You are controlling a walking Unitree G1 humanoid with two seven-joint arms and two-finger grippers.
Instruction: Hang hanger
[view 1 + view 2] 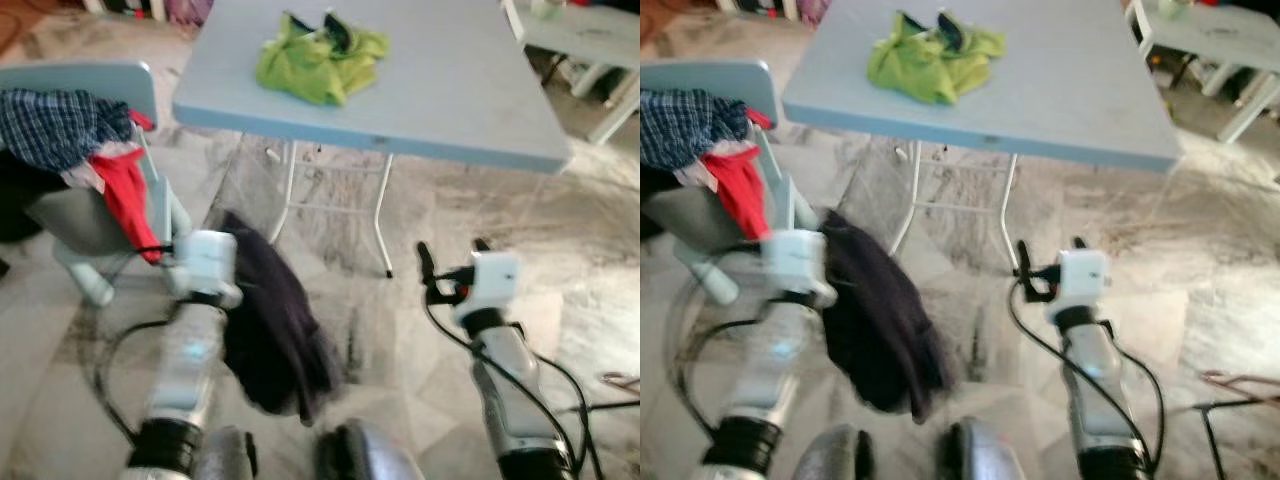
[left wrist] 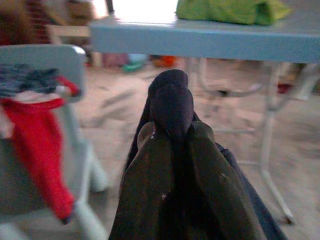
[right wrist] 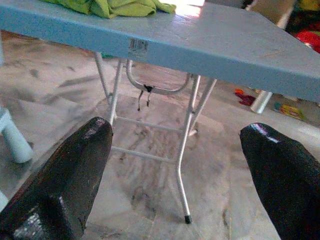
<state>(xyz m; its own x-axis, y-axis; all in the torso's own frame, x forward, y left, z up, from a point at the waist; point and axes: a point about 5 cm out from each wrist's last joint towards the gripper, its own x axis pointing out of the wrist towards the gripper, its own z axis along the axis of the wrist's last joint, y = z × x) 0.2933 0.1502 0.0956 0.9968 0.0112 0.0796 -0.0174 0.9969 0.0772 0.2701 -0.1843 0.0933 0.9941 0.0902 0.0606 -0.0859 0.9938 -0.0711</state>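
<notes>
STATUS: early; nothing hung; no hanger discernible | LEFT: left gripper (image 2: 172, 145) clamped on dark garment (image 1: 275, 330), near left, beside chair (image 1: 90, 85) | RIGHT: right gripper (image 3: 175, 175) spread wide, empty, before table (image 1: 450, 110)

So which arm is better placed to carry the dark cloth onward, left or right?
Left. The left claw is already shut on the dark cloth, which hangs beside the chair. The right claw is open and holds nothing, pointed under the table.
</notes>
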